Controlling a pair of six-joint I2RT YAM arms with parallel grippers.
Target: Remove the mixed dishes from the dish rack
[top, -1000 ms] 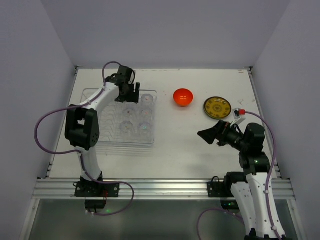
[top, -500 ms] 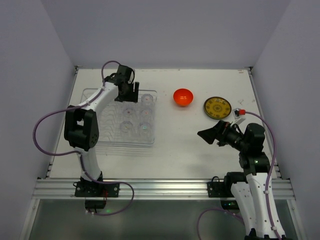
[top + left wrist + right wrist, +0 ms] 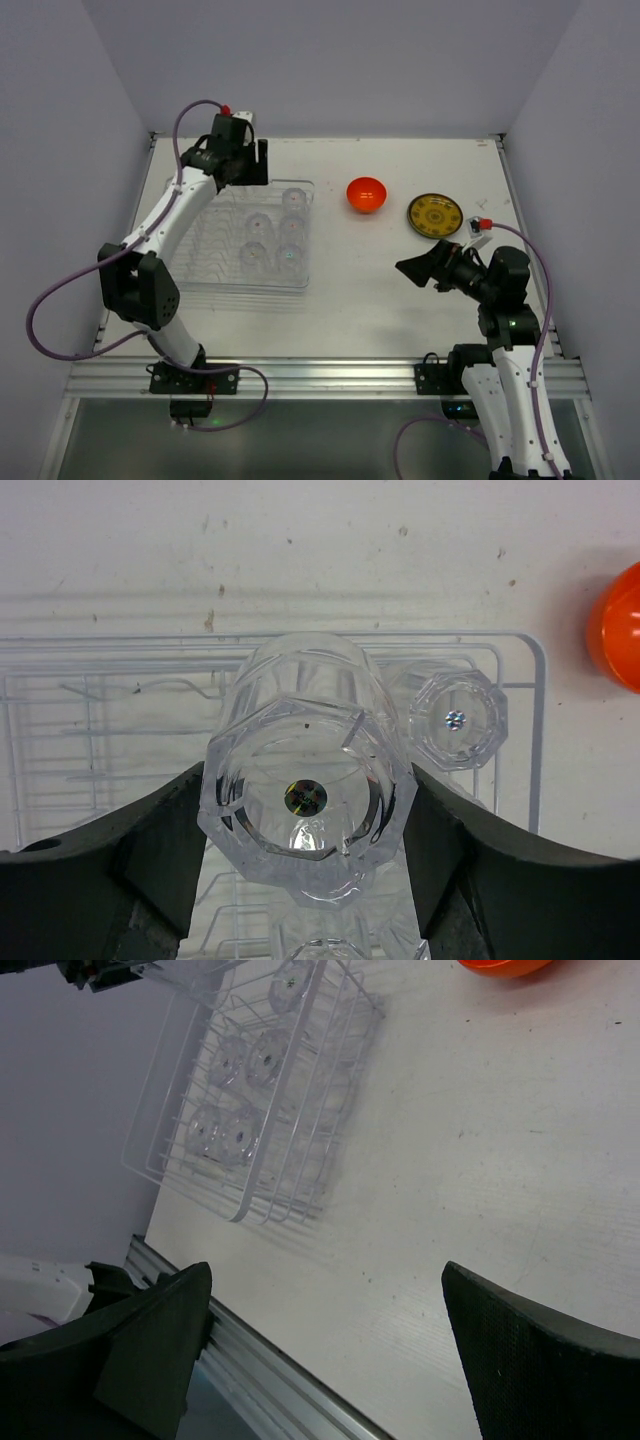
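Observation:
My left gripper is shut on a clear drinking glass, held base-up above the far end of the transparent dish rack. Several more clear glasses stand upside down in the rack's right part, one just right of the held glass. The orange bowl and the yellow patterned plate sit on the table right of the rack. My right gripper is open and empty, hovering over the table's front right. No black plate is in view.
The rack fills the table's left side, with its wire rim near the bowl. Walls close in on the left, back and right. The table's metal front rail lies below my right gripper.
My left arm has risen and stretched out, lifting the glass out of the rack's far end and a little toward the back left. The right arm has not moved.

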